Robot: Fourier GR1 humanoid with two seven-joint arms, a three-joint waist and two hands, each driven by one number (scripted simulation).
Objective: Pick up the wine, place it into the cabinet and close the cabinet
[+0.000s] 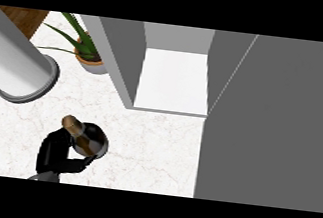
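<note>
The wine bottle (86, 138) is dark with a brown top and shows from above at the lower left of the marble counter. My left hand (59, 152) is curled round its near side, fingers wrapped at the bottle's body. The grey cabinet (118, 56) stands open at the top centre, showing its white shelf (174, 79) with nothing on it. Its door (281, 124) is swung out and fills the right side of the view. The bottle is to the front left of the cabinet's opening. My right hand does not show.
A large pale cylinder (10, 61) lies tilted at the upper left over a wooden strip (15, 16). A potted green plant (87, 55) stands just left of the cabinet's wall. Bare marble counter (152, 150) lies between the bottle and the cabinet.
</note>
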